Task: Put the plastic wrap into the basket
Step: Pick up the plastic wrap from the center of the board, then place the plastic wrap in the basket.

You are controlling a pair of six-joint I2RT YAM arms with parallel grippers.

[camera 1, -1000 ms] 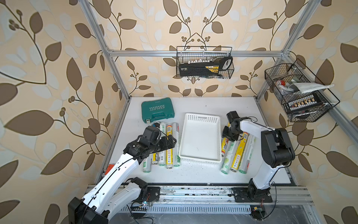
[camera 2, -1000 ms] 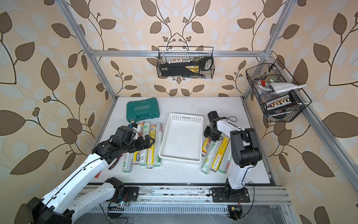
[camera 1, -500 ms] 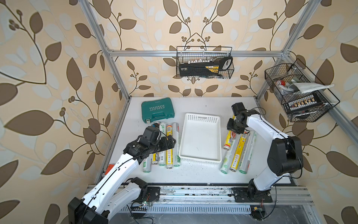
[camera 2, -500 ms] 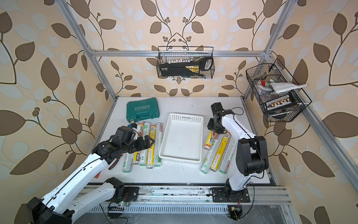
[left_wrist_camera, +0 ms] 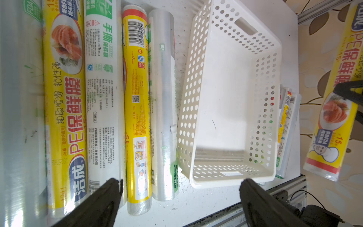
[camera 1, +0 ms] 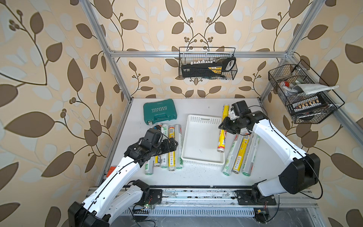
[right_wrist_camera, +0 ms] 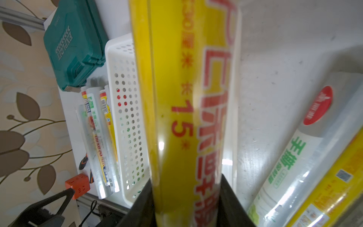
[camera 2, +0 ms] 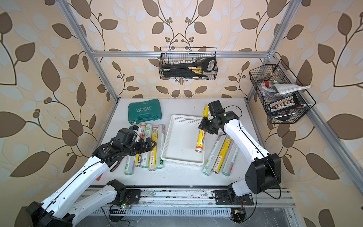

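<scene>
Lowering the yellow roll (camera 1: pixel 221 141) cleanly into the basket (camera 1: pixel 202 162) was the step in hand. Nearest the front edge of the table (camera 1: pixel 196 176), five rolls (camera 1: pixel 171 163) lay side by side left of the basket, and three rolls (camera 1: pixel 238 157) lay right of it. Above the left group hung the left end effector (camera 1: pixel 173 146), jaws spread wide and empty. The basket sat mid-table with nothing in it. Over its right side the right end effector (camera 1: pixel 227 127) was clamped partway closed around the yellow roll near its middle. The roll ran roughly along the basket's length, clear of the floor. In both top views its far end seemed to reach past the far wall, though height could account for that.

A good placement would draw the roll slightly toward the front edge and keep it level and parallel to the side wall. It would then go down almost to the floor before release, so it neither bridged a rim nor rolled. Setting it tight to the right wall would leave room for the rest. Beyond, a case (camera 1: pixel 159 114) sat near the far left corner.
</scene>
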